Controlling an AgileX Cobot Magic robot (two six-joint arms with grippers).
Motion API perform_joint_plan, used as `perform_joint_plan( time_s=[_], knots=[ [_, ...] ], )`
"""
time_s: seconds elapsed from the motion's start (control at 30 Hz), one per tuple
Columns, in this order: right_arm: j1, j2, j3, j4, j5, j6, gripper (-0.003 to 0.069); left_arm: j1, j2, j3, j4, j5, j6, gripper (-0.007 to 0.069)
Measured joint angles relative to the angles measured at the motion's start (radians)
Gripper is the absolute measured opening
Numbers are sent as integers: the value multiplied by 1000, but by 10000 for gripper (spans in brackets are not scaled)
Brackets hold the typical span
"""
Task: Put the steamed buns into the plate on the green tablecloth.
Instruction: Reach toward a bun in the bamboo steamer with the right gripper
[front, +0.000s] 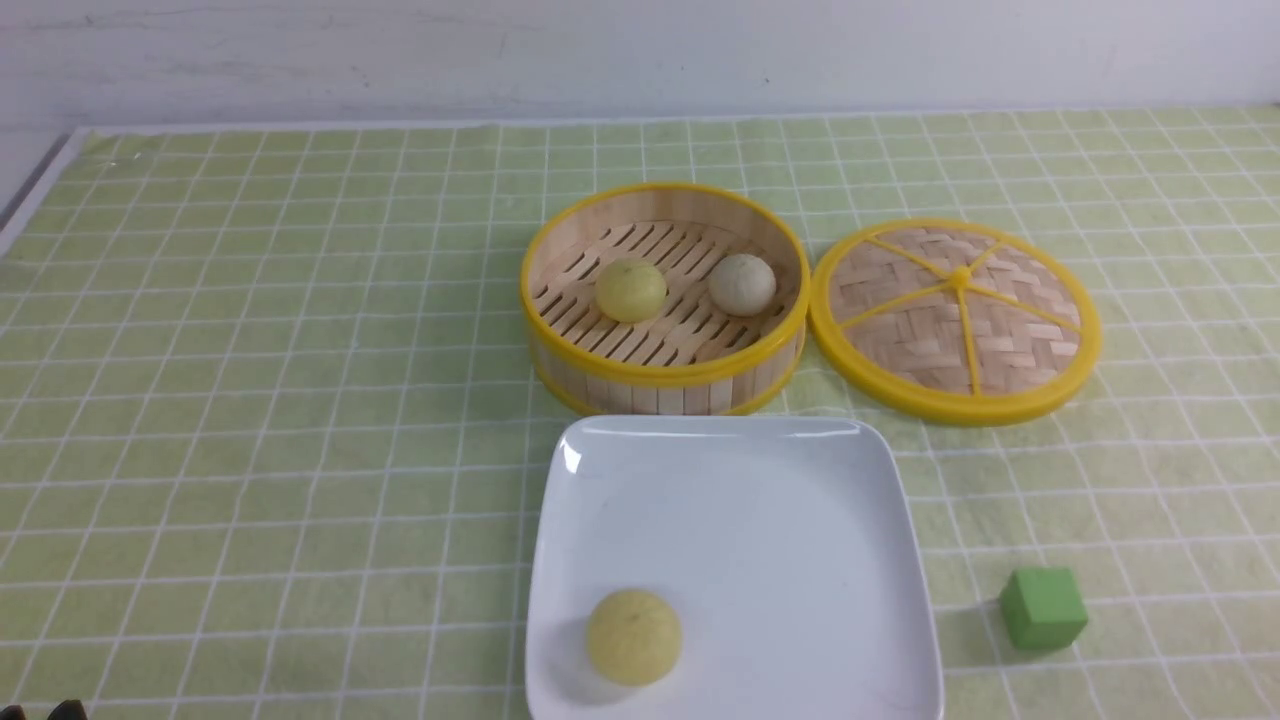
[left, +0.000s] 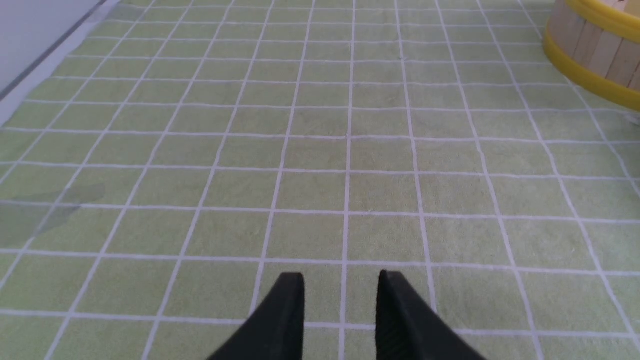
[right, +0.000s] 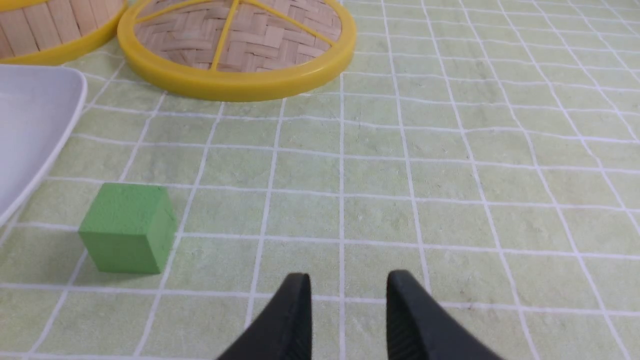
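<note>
One pale yellow steamed bun (front: 633, 636) lies in the near left part of the white square plate (front: 790, 500) on the green tablecloth (front: 250, 400). Another pale yellow bun (front: 631, 290) and a grey-beige bun (front: 742, 284) sit in the round bamboo steamer (front: 664, 380) just behind the plate. My left gripper (left: 341, 280) is open and empty over bare cloth, left of the steamer (left: 595, 50). My right gripper (right: 348, 280) is open and empty over bare cloth, right of the plate's edge (right: 50, 130). In the front view only a dark tip of the left arm shows at the bottom left corner.
The woven bamboo lid (front: 955, 318) lies flat right of the steamer, also in the right wrist view (right: 235, 45). A green cube (front: 1042, 607) stands right of the plate, near my right gripper (right: 127, 227). The table's left edge and a wall lie beyond the cloth.
</note>
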Motion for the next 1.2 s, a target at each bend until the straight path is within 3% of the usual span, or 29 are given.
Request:
perform_joint_plan(
  time_s=[0.27,0.33,0.37,0.4,0.43,0.47,0.5,0.53,0.67,0.77,0.9,0.93,1.0,1.03,1.1,1.13,1.2],
  knots=[
    [0,0,1,21,-4,7,239,0,0,0,-17,0,-11,241],
    [0,0,3,85,-13,43,239,0,0,0,-94,-2,-63,241],
    [0,0,6,216,-32,122,239,0,0,0,-223,-3,-168,241],
    [0,0,9,273,-41,154,239,0,0,0,-316,-2,-223,241],
    [0,0,9,286,-48,161,239,0,0,0,-316,-2,-237,241],
    [0,0,9,380,-78,198,239,0,0,1,-481,3,-346,241],
    [0,0,9,390,-83,201,239,0,0,2,-497,3,-359,241],
    [0,0,9,461,-123,218,239,0,0,3,-611,5,-457,241],
    [0,0,9,530,-178,223,239,0,0,3,-762,4,-570,241],
    [0,0,9,547,-199,231,239,0,0,3,-790,-13,-593,239],
    [0,0,-18,604,-257,256,214,0,0,-19,-809,-9,-550,220],
    [0,2,-82,607,-277,244,171,0,0,-90,-799,35,-458,190],
    [0,16,-151,598,-278,212,139,0,2,-144,-785,64,-403,165],
    [0,60,-258,564,-256,148,68,0,42,-252,-742,124,-318,110],
    [0,158,-408,488,-151,45,-2,0,154,-374,-667,246,-251,36],
    [0,169,-434,471,-137,30,-5,0,154,-374,-659,259,-251,31],
    [0,329,-563,373,79,-18,-10,0,334,-487,-544,466,-201,2]
  ],
)
